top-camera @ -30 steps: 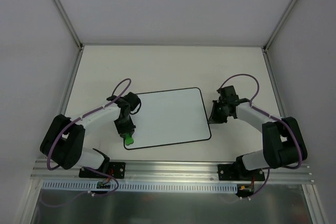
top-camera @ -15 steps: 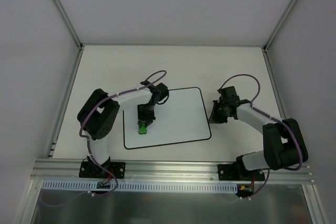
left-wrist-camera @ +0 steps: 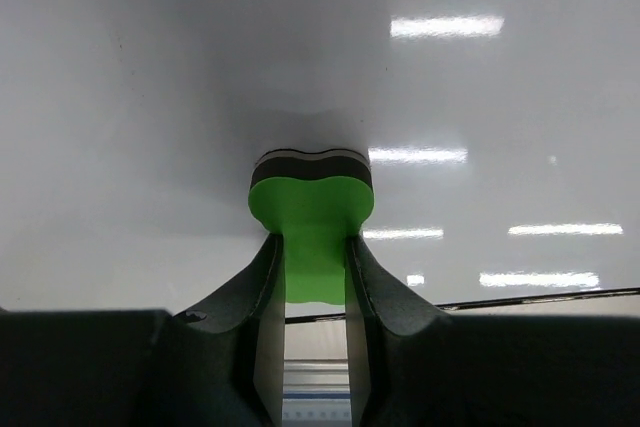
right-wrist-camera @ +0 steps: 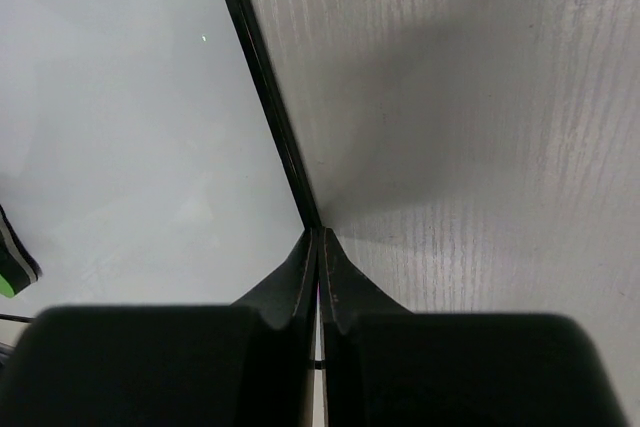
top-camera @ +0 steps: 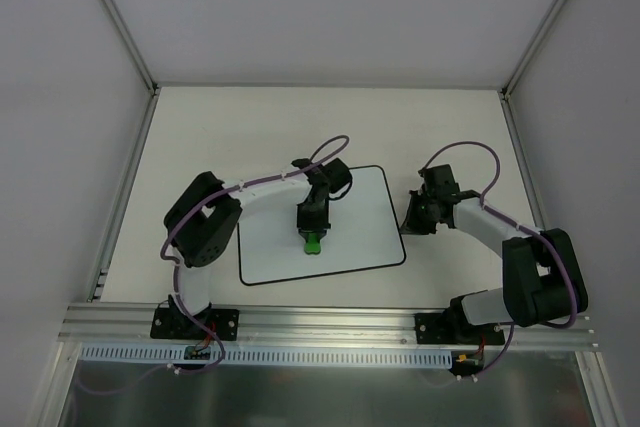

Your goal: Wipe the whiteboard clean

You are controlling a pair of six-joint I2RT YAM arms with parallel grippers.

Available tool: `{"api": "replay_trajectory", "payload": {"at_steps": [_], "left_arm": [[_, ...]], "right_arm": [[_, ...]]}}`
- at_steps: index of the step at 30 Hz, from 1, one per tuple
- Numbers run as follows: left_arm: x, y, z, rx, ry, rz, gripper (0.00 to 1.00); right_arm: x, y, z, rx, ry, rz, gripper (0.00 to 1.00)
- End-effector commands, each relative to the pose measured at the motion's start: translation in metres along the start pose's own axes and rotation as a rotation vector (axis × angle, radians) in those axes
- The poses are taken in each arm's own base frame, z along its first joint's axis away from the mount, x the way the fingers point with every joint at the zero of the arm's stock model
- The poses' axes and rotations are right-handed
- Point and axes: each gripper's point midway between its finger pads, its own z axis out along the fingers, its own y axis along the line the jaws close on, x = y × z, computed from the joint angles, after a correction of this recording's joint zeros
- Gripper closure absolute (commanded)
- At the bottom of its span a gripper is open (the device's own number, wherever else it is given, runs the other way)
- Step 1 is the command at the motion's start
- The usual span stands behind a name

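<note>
The left gripper (left-wrist-camera: 315, 252) pinches the green eraser (left-wrist-camera: 311, 209), whose dark face is set against the whiteboard (top-camera: 360, 202) near its centre. The right gripper (right-wrist-camera: 318, 239) has its jaws pressed together, empty, with the tips at the board's black right border. The whiteboard lies flat on the table (top-camera: 450, 127) between the arms, its surface blank.

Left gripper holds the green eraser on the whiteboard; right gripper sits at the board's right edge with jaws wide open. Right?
Not quite: the right gripper is shut tight, not open, at the whiteboard edge, as the right wrist view shows. The left gripper does hold the green eraser on the board.
</note>
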Motion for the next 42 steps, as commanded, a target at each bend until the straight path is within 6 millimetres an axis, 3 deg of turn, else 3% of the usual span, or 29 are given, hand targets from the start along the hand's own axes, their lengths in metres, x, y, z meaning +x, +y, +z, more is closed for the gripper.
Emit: {"api": "replay_trajectory", "payload": {"at_steps": [1,3,5,8,11,12,15,18,22,25,32,36,37,39,40,42], "left_arm": [[-0.025,0.021,-0.014,0.054,-0.064,-0.098,1.00],[-0.037,0.046,-0.024,0.040,-0.111,-0.137,1.00],[-0.051,0.083,-0.026,-0.001,-0.138,-0.190,1.00],[-0.069,0.127,-0.038,-0.034,-0.196,-0.241,1.00],[-0.087,0.172,-0.047,-0.077,-0.235,-0.301,1.00],[-0.092,0.185,-0.046,-0.101,-0.241,-0.317,1.00],[-0.107,0.226,-0.045,-0.130,-0.231,-0.397,1.00],[-0.123,0.259,-0.038,-0.159,-0.217,-0.465,1.00],[-0.146,0.282,-0.029,-0.180,-0.205,-0.499,1.00],[-0.152,0.294,-0.020,-0.207,-0.186,-0.496,1.00],[-0.152,0.320,0.003,-0.239,-0.124,-0.522,1.00],[-0.148,0.321,0.008,-0.246,-0.106,-0.519,0.98],[-0.147,0.320,0.007,-0.242,-0.106,-0.521,0.83],[-0.147,0.319,0.001,-0.231,-0.120,-0.526,0.66],[-0.145,0.319,-0.001,-0.233,-0.124,-0.527,0.50],[-0.144,0.320,-0.011,-0.234,-0.151,-0.538,0.33]], "right_arm": [[0.001,-0.016,-0.001,0.068,-0.010,-0.008,1.00],[0.000,-0.015,-0.002,0.069,-0.015,-0.012,1.00],[-0.002,-0.015,-0.004,0.071,-0.022,-0.013,1.00],[-0.006,-0.014,-0.008,0.071,-0.039,-0.021,0.94],[-0.010,-0.012,-0.014,0.070,-0.055,-0.026,0.70],[-0.011,-0.011,-0.017,0.066,-0.057,-0.029,0.56],[-0.014,-0.008,-0.026,0.063,-0.072,-0.038,0.33],[-0.022,-0.003,-0.038,0.052,-0.111,-0.050,0.23],[-0.029,0.003,-0.052,0.032,-0.155,-0.059,0.18],[-0.028,0.003,-0.058,0.030,-0.164,-0.074,0.18],[-0.022,0.000,-0.056,0.033,-0.147,-0.077,0.17],[-0.026,0.004,-0.060,0.023,-0.164,-0.083,0.16],[-0.027,0.005,-0.062,0.020,-0.171,-0.085,0.16],[-0.030,0.004,-0.066,0.024,-0.187,-0.085,0.16],[-0.031,0.005,-0.067,0.023,-0.192,-0.086,0.15],[-0.031,0.006,-0.070,0.023,-0.194,-0.087,0.15]]}}
